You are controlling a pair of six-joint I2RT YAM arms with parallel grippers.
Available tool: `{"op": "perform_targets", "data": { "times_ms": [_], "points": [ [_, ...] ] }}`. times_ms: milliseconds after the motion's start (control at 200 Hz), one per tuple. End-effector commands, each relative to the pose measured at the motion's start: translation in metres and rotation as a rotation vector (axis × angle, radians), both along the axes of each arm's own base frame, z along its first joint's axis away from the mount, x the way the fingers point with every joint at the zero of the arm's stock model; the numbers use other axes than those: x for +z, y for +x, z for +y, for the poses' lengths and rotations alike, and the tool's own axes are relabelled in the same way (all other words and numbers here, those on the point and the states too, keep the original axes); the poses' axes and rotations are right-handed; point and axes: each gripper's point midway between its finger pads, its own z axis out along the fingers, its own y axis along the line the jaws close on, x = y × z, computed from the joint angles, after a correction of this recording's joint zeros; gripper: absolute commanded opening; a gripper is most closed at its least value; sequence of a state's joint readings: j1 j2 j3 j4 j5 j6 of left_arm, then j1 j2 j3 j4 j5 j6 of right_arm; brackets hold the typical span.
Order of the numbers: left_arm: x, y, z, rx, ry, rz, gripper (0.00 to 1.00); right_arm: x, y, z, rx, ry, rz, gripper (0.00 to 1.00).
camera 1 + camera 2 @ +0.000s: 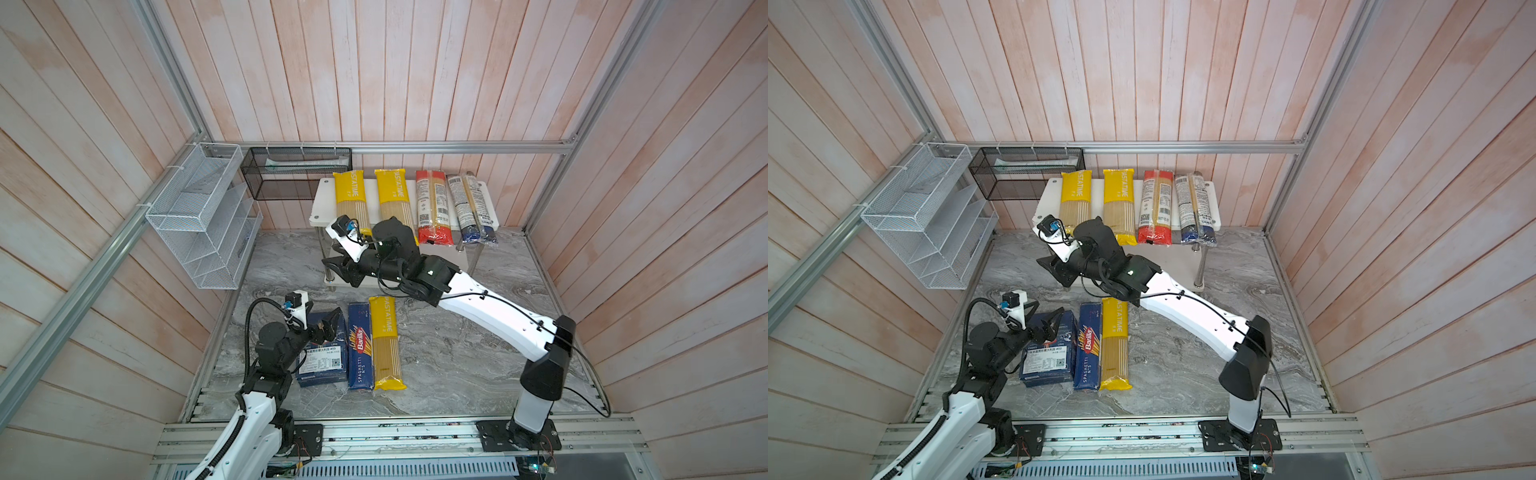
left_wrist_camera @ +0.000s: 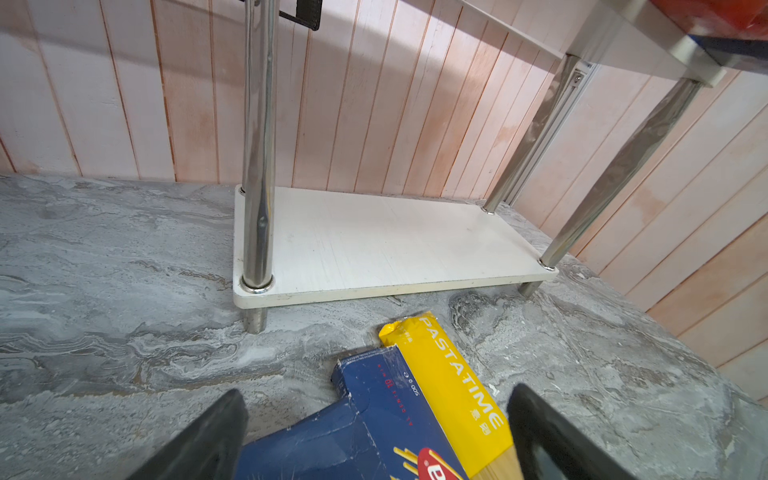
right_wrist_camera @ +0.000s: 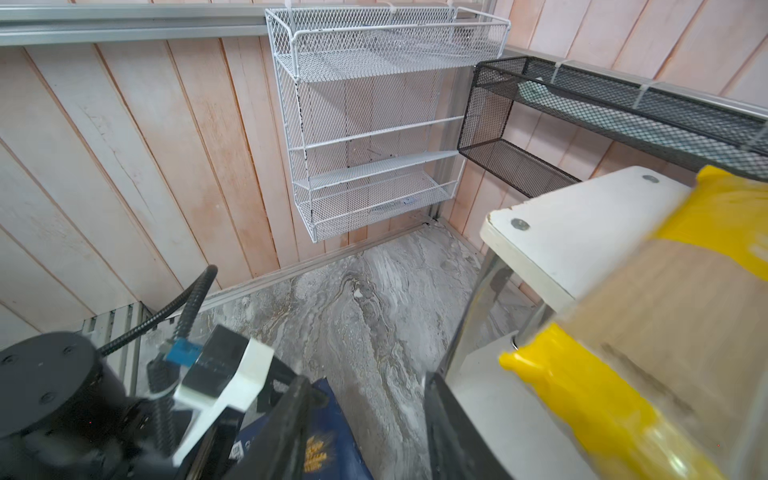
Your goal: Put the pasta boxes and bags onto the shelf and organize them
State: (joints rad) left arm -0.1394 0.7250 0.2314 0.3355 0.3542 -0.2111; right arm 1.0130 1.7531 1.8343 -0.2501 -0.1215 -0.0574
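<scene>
Left hand (image 1: pixel 329 323) spread over wide flat dark blue cardboard Barilla box (image 1: pixel 322 365) at 7 o'clock on grey marbled surface (image 1: pixel 457 365): pinch its far end, slide flat onto bare lower board (image 2: pixel 374 241) of white chrome-legged shelf (image 1: pixel 322 199) at 12; right hand (image 3: pixel 365 378) part open, empty.

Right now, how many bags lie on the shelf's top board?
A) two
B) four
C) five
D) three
B: on the top board lie two yellow bags, a red-ended bag and a blue-ended bag; the third yellow bag is on the table.
</scene>
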Motion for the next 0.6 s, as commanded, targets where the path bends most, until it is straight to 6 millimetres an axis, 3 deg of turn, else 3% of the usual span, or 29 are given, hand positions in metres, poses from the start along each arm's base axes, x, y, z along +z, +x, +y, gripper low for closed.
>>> {"op": "perform_targets", "data": {
  "times_ms": [0,215,415,595],
  "points": [
    [-0.003,-0.001,0.003,0.017,0.000,0.001,1.00,0.018,-0.011,-0.026,-0.056,0.031,-0.045,0.46],
    [-0.004,0.001,0.002,0.008,0.003,0.008,1.00,-0.008,-0.028,-0.059,-0.128,0.006,-0.008,0.46],
    [-0.004,0.000,0.001,0.005,0.002,0.009,1.00,-0.020,-0.026,-0.069,-0.163,0.011,-0.042,0.46],
    [-0.004,0.000,0.002,0.010,0.001,0.006,1.00,-0.074,-0.029,-0.071,-0.181,-0.066,0.113,0.46]
  ]
}}
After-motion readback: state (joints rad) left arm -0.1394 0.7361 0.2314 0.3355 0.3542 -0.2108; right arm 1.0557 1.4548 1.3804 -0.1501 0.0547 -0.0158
